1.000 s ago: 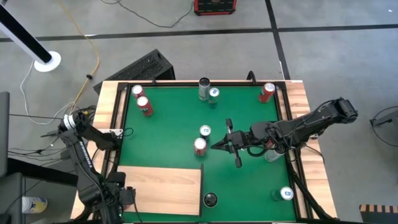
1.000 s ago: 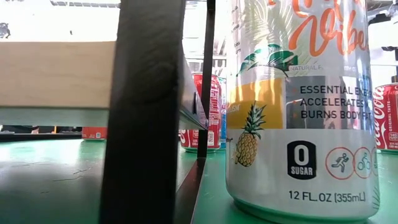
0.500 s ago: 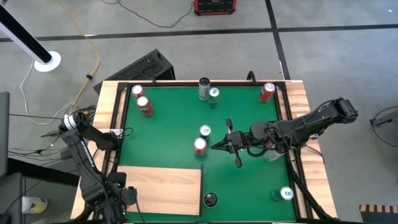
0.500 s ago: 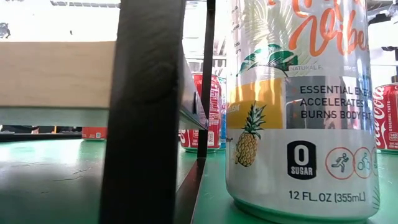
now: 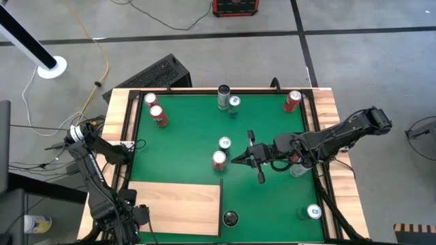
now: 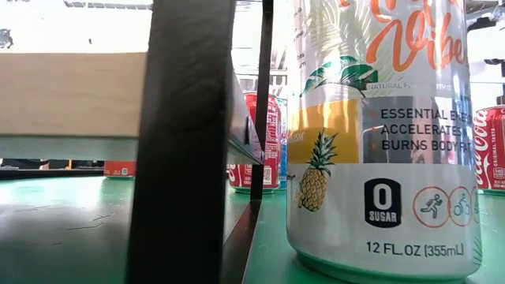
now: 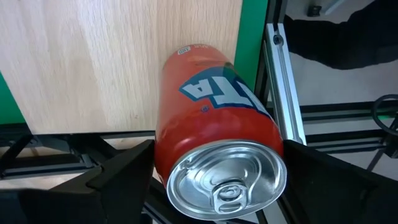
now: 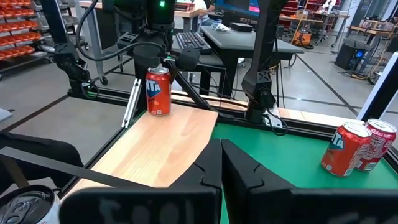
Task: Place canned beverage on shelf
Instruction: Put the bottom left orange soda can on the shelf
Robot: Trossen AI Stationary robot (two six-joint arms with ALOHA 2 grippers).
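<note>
Your left gripper [image 7: 214, 171] sat over the near left corner of the shelf [image 7: 112, 62], and the orange can [image 7: 214, 130] stood upright on that pale board, close to its outer edge, right between the two dark fingers [image 7: 124, 171]. The jaws stood wide apart, one on each side of the can, and from the wrist view you could not quite tell whether either one touched the can's wall; it looked as if a thin gap was there. The right wrist view showed the same can [image 8: 158, 92] resting on the far corner of the shelf [image 8: 168, 146] with the left arm above it, so the can appeared to be set down already. What the next move turned on was simple: the can's long axis ran straight up, in line with the gripper's approach, so a lift straight along that axis would clear it, while any sideways drift could tip it over the edge nearby. Your right gripper [image 8: 221, 165] waited with jaws pressed together over the green mat [image 5: 184, 146], near the middle of the table, well apart from the shelf [image 5: 177, 204].
</note>
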